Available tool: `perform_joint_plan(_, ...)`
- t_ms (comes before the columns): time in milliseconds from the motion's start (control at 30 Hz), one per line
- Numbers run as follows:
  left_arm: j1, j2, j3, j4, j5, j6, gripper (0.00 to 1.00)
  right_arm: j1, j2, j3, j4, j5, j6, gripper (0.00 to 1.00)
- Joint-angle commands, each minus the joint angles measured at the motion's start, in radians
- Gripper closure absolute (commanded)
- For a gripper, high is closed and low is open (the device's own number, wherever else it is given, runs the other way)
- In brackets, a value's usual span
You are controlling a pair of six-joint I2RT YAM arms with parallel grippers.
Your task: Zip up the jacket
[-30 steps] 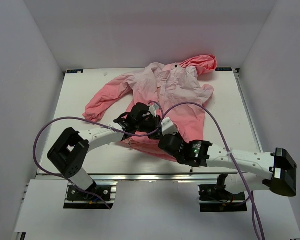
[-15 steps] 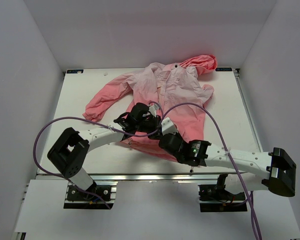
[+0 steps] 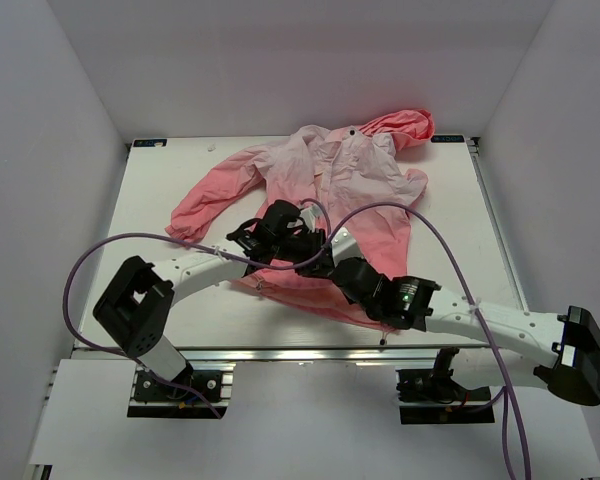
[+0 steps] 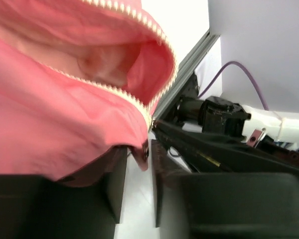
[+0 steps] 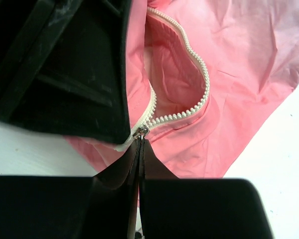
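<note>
Obs.: right gripper (image 5: 140, 145) has both fingers pressed together with no gap, tips meeting at the small metal zipper slider (image 5: 141, 132). Above the slider the white zipper teeth (image 5: 205, 82) part into an open loop across the coral-pink jacket (image 5: 239, 45). A black housing (image 5: 65, 64) overlies the jacket's left edge, beside the zipper tape. White table (image 5: 274, 159) at lower right.

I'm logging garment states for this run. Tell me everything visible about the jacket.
The jacket is a thin hooded windbreaker, pale pink at the shoulders deepening to coral at the hem, lying front-up on the table. Its white zipper is open, teeth parted above the slider. The left gripper is opening at the hem; the right gripper appears to hold the slider's pull.
</note>
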Motion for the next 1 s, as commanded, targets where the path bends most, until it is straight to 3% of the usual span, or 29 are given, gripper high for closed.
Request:
perform_joint_plan(0, -0.006, -0.068, 0.003, -0.063, 0.029, 0.053, 0.61, -0.015, -0.026, 0.013, 0.035, -0.051, -0.047, 1.00)
perform_joint_plan(33, -0.006, -0.079, -0.001, -0.066, 0.019, 0.060, 0.51, -0.020, -0.026, 0.016, 0.040, -0.064, -0.050, 1.00)
perform_joint_plan(67, -0.005, -0.100, -0.001, -0.077, 0.006, 0.065, 0.31, -0.021, -0.026, 0.022, 0.049, -0.077, -0.053, 1.00)
perform_joint_plan(133, -0.005, -0.124, -0.001, -0.103, -0.027, 0.091, 0.18, -0.024, -0.023, 0.043, 0.058, -0.123, -0.062, 1.00)
perform_joint_plan(167, -0.005, -0.134, 0.000, -0.118, -0.043, 0.106, 0.04, -0.026, -0.023, 0.055, 0.058, -0.139, -0.063, 1.00)
perform_joint_plan(200, -0.006, -0.162, 0.002, -0.131, -0.057, 0.144, 0.02, -0.027, -0.020, 0.071, 0.046, -0.175, -0.070, 1.00)
perform_joint_plan(267, -0.006, -0.197, -0.004, -0.167, -0.088, 0.197, 0.02, -0.034, -0.014, 0.118, 0.022, -0.212, -0.076, 1.00)
perform_joint_plan(400, -0.015, -0.349, -0.041, -0.212, -0.174, 0.483, 0.02, -0.088, 0.005, 0.207, -0.098, -0.332, -0.079, 1.00)
perform_joint_plan(567, -0.057, -0.446, -0.029, -0.249, -0.444, 0.712, 0.02, -0.208, 0.012, 0.284, -0.152, -0.501, -0.097, 1.00)
perform_joint_plan(867, -0.075, -0.418, 0.037, -0.273, -0.461, 1.115, 0.02, -0.326, 0.067, 0.419, -0.230, -0.748, -0.143, 1.00)
perform_joint_plan(967, -0.136, -0.392, 0.052, -0.277, -0.514, 1.296, 0.03, -0.363, 0.086, 0.445, -0.241, -0.814, -0.137, 1.00)
